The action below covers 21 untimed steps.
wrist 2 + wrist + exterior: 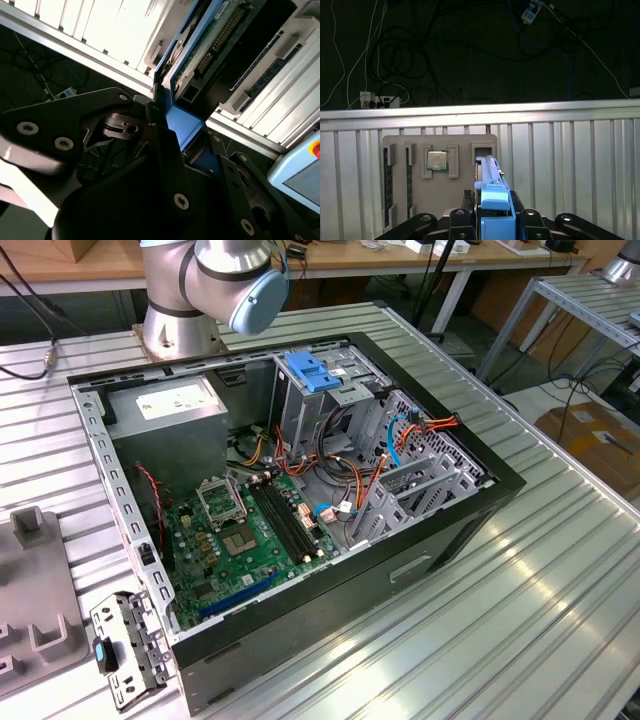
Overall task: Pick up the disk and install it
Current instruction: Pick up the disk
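First wrist view: gripper (495, 221) is clamped on the disk (488, 172), black fingers (461, 218) pressed to both sides of its blue rail (495, 202). Disk stands on edge, seen thin-side on. Its long axis runs straight away from the gripper toward the open slot in the grey tray (465, 192). Far end meets the slot, but can't tell if it's seated inside or just clear of it. Same tray holds a CPU (437, 161) beside the slot and RAM sticks (387, 185) further along. Tray lies on the ribbed table (570, 175), near its edge.

Second wrist view: disk (210, 45) shows its green PCB face w/ a connector row, rail along one long edge, near end wedged btwn the fingers. Label side is hidden, and the far end is cut off by the frame.

Exterior view: arm (230, 275) is cut off just above its base, behind the open case (440, 530). A grey fixture (30, 610), also cut off, sits at the exterior view's left.
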Tool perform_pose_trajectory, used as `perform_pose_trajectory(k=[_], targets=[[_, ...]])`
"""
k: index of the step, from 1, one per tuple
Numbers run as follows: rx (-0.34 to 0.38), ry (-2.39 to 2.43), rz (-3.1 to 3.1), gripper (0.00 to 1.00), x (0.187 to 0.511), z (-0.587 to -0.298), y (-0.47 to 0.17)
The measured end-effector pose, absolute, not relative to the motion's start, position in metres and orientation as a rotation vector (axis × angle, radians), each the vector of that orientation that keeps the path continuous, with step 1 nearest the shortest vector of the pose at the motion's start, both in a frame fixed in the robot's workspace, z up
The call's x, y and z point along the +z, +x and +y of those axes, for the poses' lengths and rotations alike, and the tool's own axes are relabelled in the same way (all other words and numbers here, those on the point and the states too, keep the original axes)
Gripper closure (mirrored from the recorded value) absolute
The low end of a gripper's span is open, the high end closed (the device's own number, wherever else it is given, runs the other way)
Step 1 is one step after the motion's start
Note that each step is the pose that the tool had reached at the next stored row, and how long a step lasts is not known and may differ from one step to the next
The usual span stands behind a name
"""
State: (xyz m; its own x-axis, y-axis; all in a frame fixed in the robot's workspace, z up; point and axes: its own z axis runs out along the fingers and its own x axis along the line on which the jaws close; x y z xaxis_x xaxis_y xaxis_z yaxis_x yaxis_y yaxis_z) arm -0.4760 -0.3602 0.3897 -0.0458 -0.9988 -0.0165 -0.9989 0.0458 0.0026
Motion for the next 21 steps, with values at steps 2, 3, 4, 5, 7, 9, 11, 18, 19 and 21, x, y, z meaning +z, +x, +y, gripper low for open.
perform_pose_trajectory(k=[2, 3, 4, 5, 7, 9, 11, 18, 19, 21], targets=[[0.021, -2.163, 2.264, 0.63, 0.391, -0.360, -0.476], [0.021, -2.163, 2.264, 0.63, 0.393, -0.360, -0.476], [0.021, -2.163, 2.264, 0.63, 0.395, -0.360, -0.476], [0.021, -2.163, 2.265, 0.63, 0.396, -0.360, -0.476], [0.021, -2.163, 2.265, 0.63, 0.398, -0.360, -0.476], [0.021, -2.163, 2.264, 0.63, 0.400, -0.360, -0.476], [0.021, -2.163, 2.265, 0.63, 0.402, -0.360, -0.476], [0.021, -2.163, 2.265, 0.63, 0.407, -0.360, -0.476], [0.022, -2.163, 2.265, 0.63, 0.408, -0.360, -0.476], [0.022, -2.163, 2.265, 0.63, 0.410, -0.360, -0.476]])
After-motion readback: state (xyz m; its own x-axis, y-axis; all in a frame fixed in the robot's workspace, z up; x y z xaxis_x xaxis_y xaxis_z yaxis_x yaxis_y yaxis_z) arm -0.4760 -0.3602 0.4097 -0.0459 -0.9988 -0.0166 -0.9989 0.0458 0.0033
